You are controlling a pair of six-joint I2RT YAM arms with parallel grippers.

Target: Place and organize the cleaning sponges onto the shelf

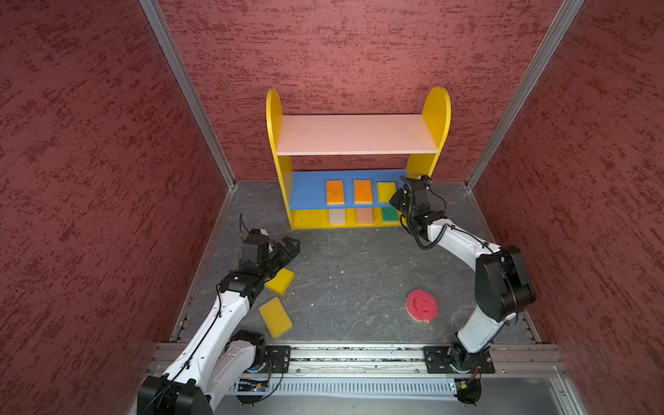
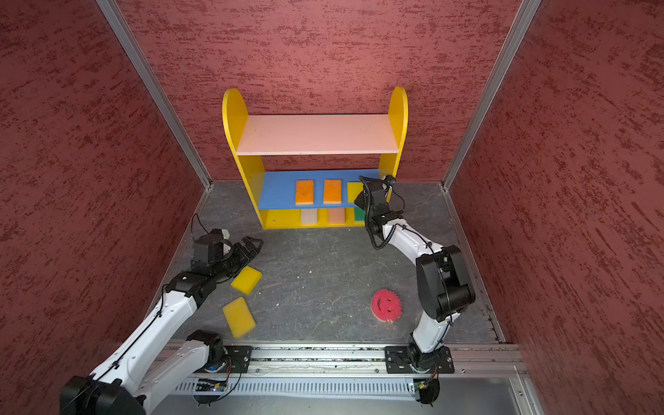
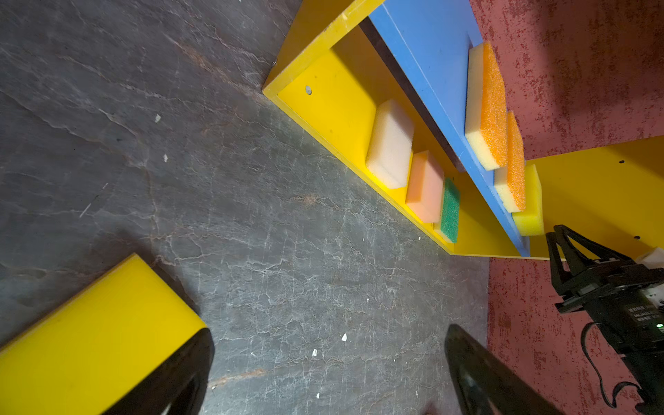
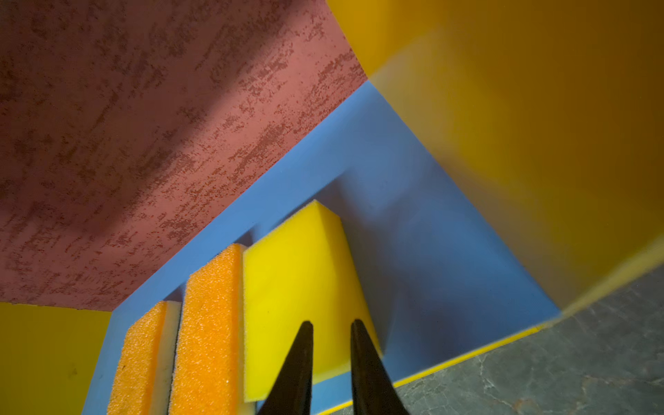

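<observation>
Right hand (image 4: 330, 323), mine, poised at the right end of the shelf's blue middle board (image 4: 413, 233): its jaws stand a little apart with nothing between them, tips over the near edge of a yellow sponge (image 4: 287, 305) lying flat on that board. Beside this sponge, in a row along the same board, lie an orange sponge (image 4: 208, 323) and a second orange sponge (image 4: 140, 359). On the yellow bottom board (image 1: 310, 219) below, a cream sponge (image 3: 390, 143), a peach sponge (image 3: 424, 187) and a green sponge (image 3: 450, 210) form a matching row. The shelf (image 1: 436, 107) stands at the back of the grey bench (image 1: 352, 280), against the red wall (image 1: 359, 54). My left hand (image 1: 293, 246) hangs in front of the shelf's left end, jaws spread wide and holding nothing. A loose yellow sponge (image 1: 280, 281) lies just beside my left wrist, with another yellow sponge (image 1: 275, 317) near it. A round pink smiley sponge (image 1: 422, 305) lies on the bench near my right arm.
</observation>
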